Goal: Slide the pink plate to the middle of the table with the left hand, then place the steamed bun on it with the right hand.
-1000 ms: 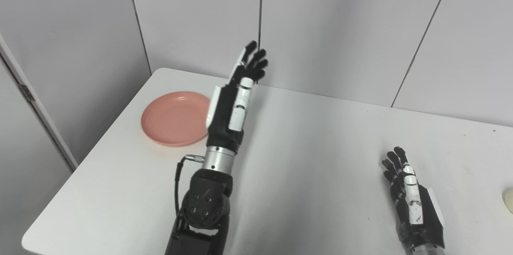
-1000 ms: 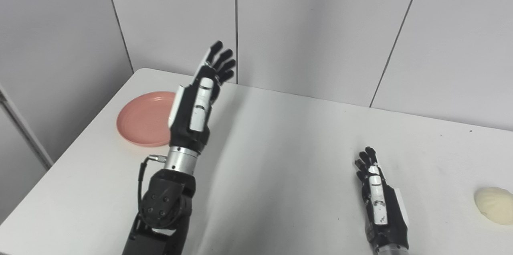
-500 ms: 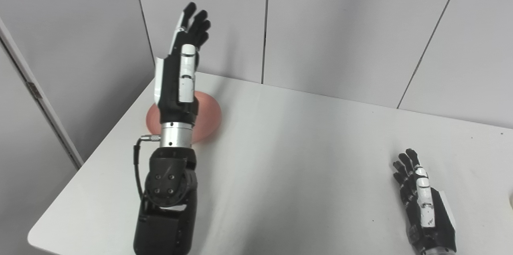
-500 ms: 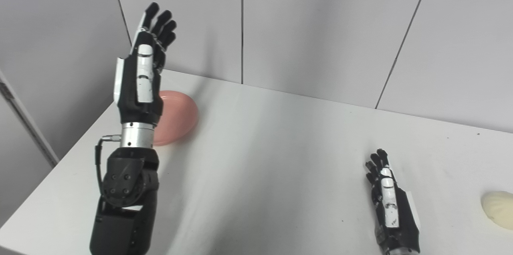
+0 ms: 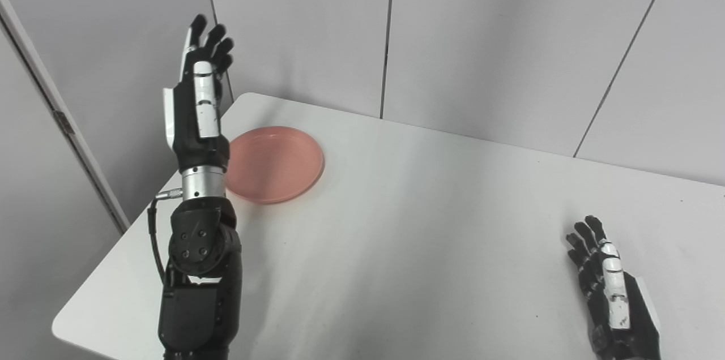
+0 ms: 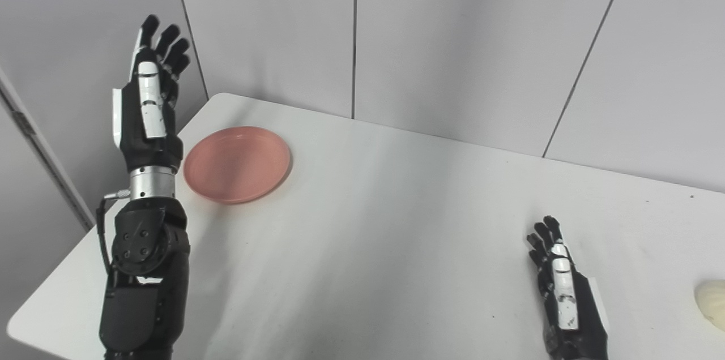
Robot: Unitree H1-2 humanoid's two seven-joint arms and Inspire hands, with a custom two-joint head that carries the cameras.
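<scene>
Left hand (image 5: 195, 102) is raised well above the counter (image 5: 430, 224), fingers straight and spread, holding nothing — it sits up and to the left of the pink plate (image 5: 274, 164), not touching it. The forearm stands nearly upright at the counter's left edge, and from the left eye view it just overlaps the plate's left rim.

Right hand (image 6: 563, 300) lies low near the front right of the counter, fingers extended and a little apart, also empty. Whether it rests on the surface or hovers just over it, cannot tell.

Plate is at the far left corner area of the counter, flat, nothing on it. Well apart from the middle. Steamed bun (image 6: 712, 296) shows only in the right eye view, cut by the right picture edge, lying on the counter to the right of the right hand and apart from it.

Progress, as judged: nothing done yet. Slide not started — the plate is at the left side and no hand is on it. Left to do: bring the left hand down onto the plate's rim or outer side, push it toward the centre, then have the right hand reach right for the bun, grasp it and set it on the plate.
</scene>
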